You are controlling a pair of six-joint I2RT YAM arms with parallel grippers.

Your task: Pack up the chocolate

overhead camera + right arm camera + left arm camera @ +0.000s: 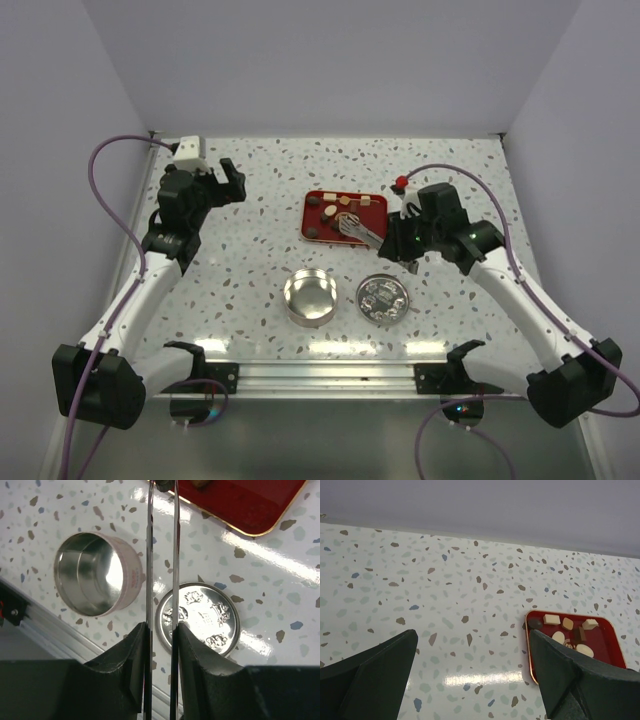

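Starting with the chocolate (551, 619): cream squares and ovals with a few dark and mid-brown bits, all lying loose in the red tray (606, 645), centre of the overhead view and lower right of the left wrist view. Too small to count surely.

Reaching over the tray's lower right corner to its middle overhead: metal tweezers (149, 555), pinched between the fingers of the right gripper (161, 627), clamped on the two blades with only a narrow gap left between them. Something dark between the blade tips at the very top of the right wrist view, by the tray's edge; cannot tell if gripped or merely lying behind.

Judging by that: picking the first piece, packing barely begun. Next, probably: squeeze gently on one piece, lift clear of the tray rim, carry down and left overhead to the round tin (95, 580), release inside. Calls for light pressure, for fear of flicking a small piece out of such thin blades.

Below the tray overhead: the tin, upright, open, shiny, holding nothing. Just to its right, seemingly not touching: the embossed lid (200, 617), flat on the speckled table (445, 580).

Off in the upper left overhead: the left gripper (472, 636), fingers spread wide, holding nothing, above the table beside the tray.
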